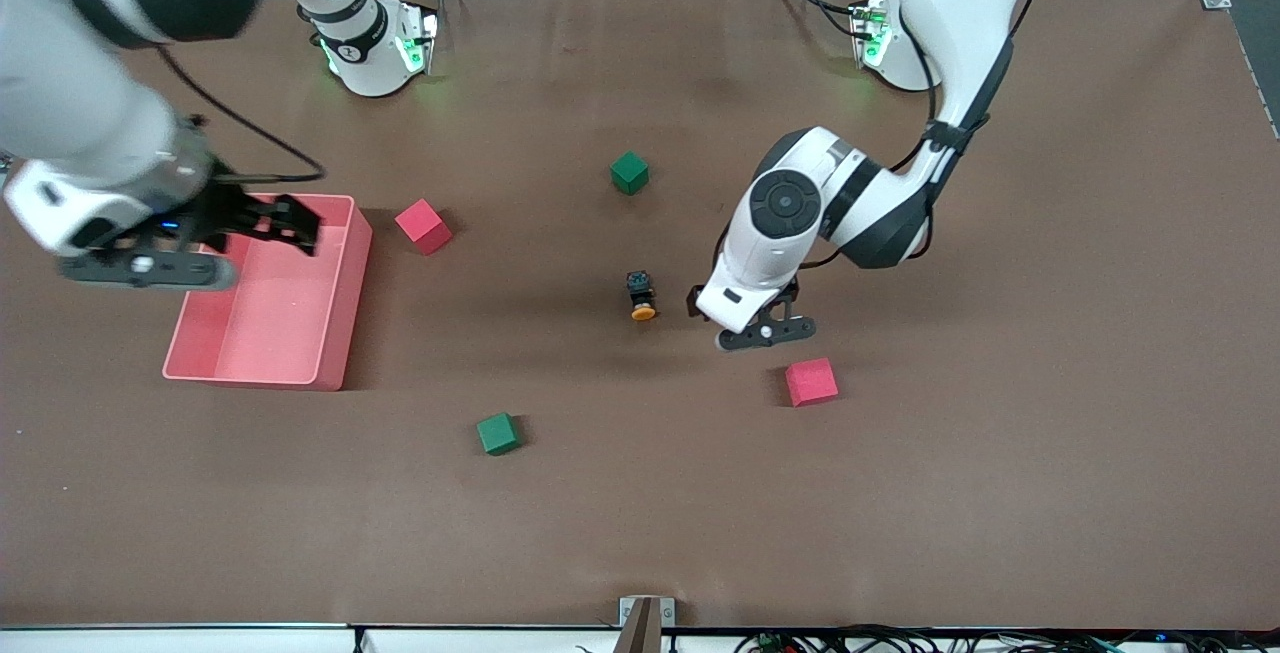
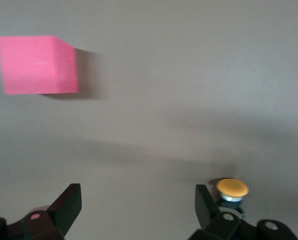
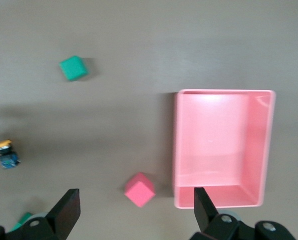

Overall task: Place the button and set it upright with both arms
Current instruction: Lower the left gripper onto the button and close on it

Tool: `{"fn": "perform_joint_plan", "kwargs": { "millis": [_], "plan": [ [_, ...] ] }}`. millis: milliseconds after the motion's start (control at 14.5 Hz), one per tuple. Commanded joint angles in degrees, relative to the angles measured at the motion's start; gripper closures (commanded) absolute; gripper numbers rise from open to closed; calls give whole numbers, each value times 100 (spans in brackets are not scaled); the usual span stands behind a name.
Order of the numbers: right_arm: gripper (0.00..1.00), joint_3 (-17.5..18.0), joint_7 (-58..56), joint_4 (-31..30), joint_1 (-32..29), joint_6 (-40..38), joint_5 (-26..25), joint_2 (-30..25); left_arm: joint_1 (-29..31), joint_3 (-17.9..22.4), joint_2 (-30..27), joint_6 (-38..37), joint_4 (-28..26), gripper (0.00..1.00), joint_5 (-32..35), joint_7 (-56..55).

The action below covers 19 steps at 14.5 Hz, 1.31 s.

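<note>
Button lying on its side at mid-surface, both grippers released and empty.

The pink bin (image 1: 268, 305) at the right arm's end of the brown surface (image 1: 900, 493) holds nothing; the right gripper (image 1: 285, 223) hangs over it, fingers (image 3: 63, 212) spread. The button (image 1: 641, 295) lies tipped, orange cap toward the front camera. Just beside it the left gripper (image 1: 745, 318) is low, fingers (image 2: 68, 205) apart, grasping nothing. Two green cubes (image 1: 629, 173) (image 1: 497, 433) and two red cubes (image 1: 422, 226) (image 1: 811, 381) lie scattered, well apart from the button. The left wrist view shows the cap next to one finger; the front view only partly hides those fingers under the arm.
</note>
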Motion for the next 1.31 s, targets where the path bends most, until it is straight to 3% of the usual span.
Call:
{"fn": "perform_joint_plan", "kwargs": {
  "millis": [0, 276, 553, 760, 1243],
  "plan": [
    [0, 107, -542, -376, -573, -80, 114, -425, -306, 55, 430, -91, 600, 0, 141, -380],
    [0, 116, -1949, -596, -1600, 25, 175, -540, -710, 72, 772, 171, 855, 0, 176, -513],
    [0, 116, -2056, -1043, -1927, 296, 263, -689, -974, 160, 1115, 1261, 900, 0, 343, -969],
    [0, 116, -2153, -1562, -1928, 675, 263, -1101, -1123, 186, 1388, 1306, 909, 0, 360, -926],
    [0, 160, -2153, -1660, -1752, 1061, 255, -1252, -1335, 204, 1520, 1262, 856, 0, 712, -987]
  ]
}}
